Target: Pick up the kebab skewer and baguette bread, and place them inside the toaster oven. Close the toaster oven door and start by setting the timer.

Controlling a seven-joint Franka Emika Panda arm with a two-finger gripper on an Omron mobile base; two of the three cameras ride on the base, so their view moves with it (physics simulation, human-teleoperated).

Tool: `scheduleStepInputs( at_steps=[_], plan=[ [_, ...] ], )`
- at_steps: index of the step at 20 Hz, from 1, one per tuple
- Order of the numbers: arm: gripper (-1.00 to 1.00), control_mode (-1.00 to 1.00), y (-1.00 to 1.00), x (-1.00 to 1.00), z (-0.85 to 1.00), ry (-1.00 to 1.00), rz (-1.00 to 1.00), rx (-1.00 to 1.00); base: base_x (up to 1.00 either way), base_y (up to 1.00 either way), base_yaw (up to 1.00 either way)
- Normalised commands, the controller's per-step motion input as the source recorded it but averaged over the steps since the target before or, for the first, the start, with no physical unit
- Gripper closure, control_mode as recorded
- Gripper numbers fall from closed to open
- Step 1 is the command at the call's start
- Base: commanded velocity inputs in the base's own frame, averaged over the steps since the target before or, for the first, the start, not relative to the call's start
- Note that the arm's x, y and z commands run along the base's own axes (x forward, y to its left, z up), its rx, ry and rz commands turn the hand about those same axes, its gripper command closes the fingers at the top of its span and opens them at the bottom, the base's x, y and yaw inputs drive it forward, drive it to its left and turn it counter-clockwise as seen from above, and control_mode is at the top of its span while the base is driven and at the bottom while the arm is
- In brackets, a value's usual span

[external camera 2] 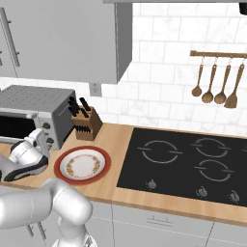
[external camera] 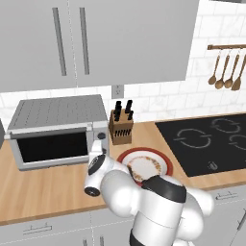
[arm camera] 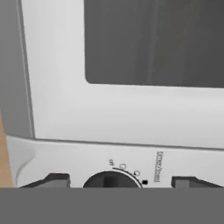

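While the wooden counter [external camera: 48,185] carries everything, the toaster oven [external camera: 57,129] sits at its left end with the toaster oven door [external camera: 50,146] shut. Beside it lies a red-rimmed plate [external camera 2: 65,174]. The gripper [arm camera: 119,181] straddles a dark timer knob [arm camera: 111,180], fingers apart either side, contact unclear.

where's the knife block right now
The knife block stands on the wooden counter against the back wall, just right of the toaster oven and behind the red-rimmed plate.
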Motion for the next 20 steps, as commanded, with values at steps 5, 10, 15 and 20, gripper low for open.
scheduleStepInputs(
  at_steps=[5,10,15,20],
  plan=[
    [1.00,-1.00,0.00,0.06,-0.14,-0.05,0.00,0.05,0.00,0.00,0.00],
    [1.00,-1.00,0.00,0.00,0.00,-0.04,-0.04,0.05,0.00,0.00,0.00],
    [1.00,-1.00,0.00,0.00,0.00,-0.04,-0.09,0.08,0.00,0.00,0.00],
    [1.00,-1.00,0.00,0.00,0.00,-0.04,-0.10,0.11,0.00,0.00,0.00]
  ],
)
